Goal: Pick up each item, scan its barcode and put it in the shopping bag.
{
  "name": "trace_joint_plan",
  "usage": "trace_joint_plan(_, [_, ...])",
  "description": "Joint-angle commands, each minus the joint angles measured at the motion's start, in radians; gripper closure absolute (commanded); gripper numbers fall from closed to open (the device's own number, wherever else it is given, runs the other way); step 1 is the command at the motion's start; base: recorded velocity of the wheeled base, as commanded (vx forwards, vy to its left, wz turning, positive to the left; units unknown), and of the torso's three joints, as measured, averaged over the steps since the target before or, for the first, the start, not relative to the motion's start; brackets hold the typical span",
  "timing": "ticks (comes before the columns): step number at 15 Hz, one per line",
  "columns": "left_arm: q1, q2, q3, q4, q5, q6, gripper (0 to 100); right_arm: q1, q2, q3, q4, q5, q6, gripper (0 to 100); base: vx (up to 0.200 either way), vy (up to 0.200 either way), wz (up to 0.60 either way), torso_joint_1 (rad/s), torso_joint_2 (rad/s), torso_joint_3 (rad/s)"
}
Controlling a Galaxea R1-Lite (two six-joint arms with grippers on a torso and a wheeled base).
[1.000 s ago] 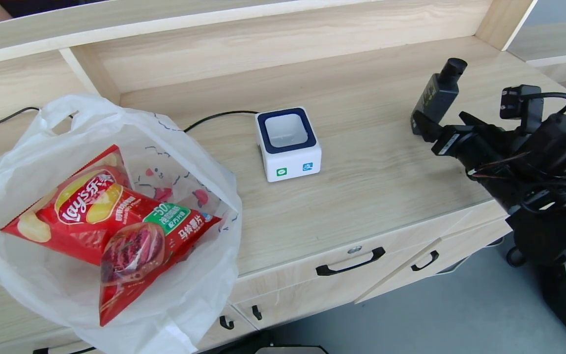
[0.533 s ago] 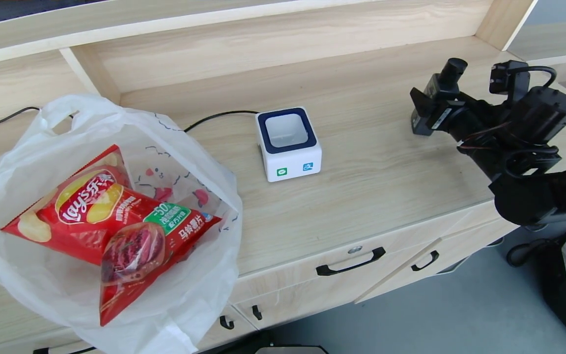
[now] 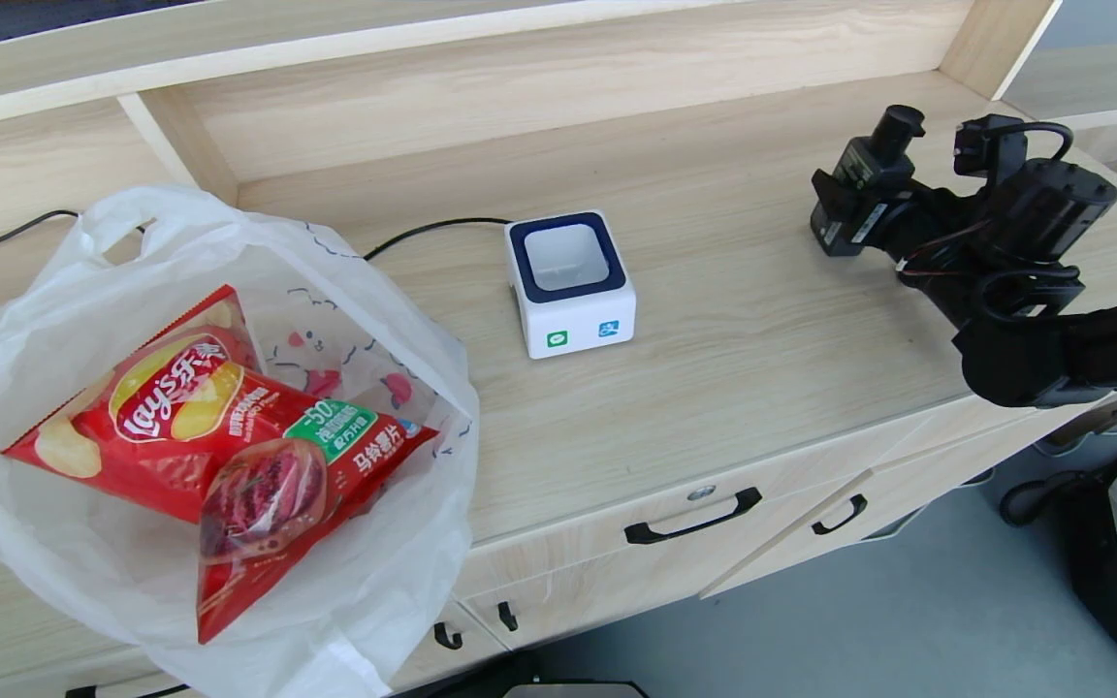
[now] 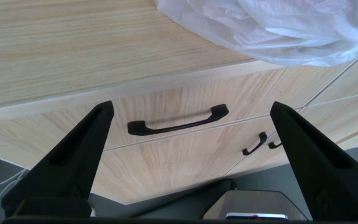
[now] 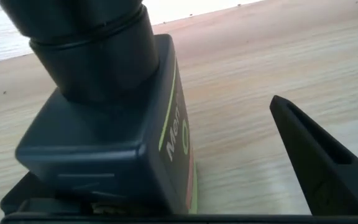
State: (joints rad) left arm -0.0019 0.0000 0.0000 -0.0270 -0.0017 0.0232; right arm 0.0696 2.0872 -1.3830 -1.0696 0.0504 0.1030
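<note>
- Head view, and our count first: one white shopping bag [image 3: 64, 543], one scanner [image 3: 569, 284], one dark bottle [image 3: 864, 179].
- Inside the shopping bag we count two red crisp packets, the upper packet [image 3: 151, 397] lying partly over the lower packet [image 3: 277, 494]; both show through the open mouth of the bag.
- The bag sits at the left end of the wooden counter [image 3: 762, 330], slumping over its front edge.
- The scanner is a white box with a dark blue rim, standing about mid-counter, well apart from both bag and bottle. One black cable [image 3: 423, 230] runs from behind it toward the bag.
- The bottle stands at the far right of the counter, square-bodied with a round black cap [image 3: 898, 124].
- The right gripper [image 3: 849, 208] is at the bottle's lower body with a finger to each side. In the right wrist view the bottle [image 5: 110, 137] sits close against one side, while the other finger [image 5: 319, 168] stands off it with bare wood between, so we read the jaws as spread and not yet pinching.
- The left gripper [image 4: 191, 109] is spread wide with nothing between its fingers. It hangs before a drawer front, one black handle [image 4: 178, 124] beyond it, and the bag's edge [image 4: 272, 31] lies on the counter above.
</note>
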Motion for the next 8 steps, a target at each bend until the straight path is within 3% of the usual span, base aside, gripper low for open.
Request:
trace_joint_plan(1, [0.000,0.002,0.000,-0.001,0.000,0.000,0,-0.001,0.002,-0.002,-0.001,0.000,0.000,100,0.000,0.000,0.00,0.000,0.00,0.000])
trace_joint_plan(8, [0.000,0.002,0.000,0.001,0.000,-0.002,0,0.004,-0.009,-0.001,-0.007,0.000,-0.003,100,0.000,0.000,0.00,0.000,0.00,0.000])
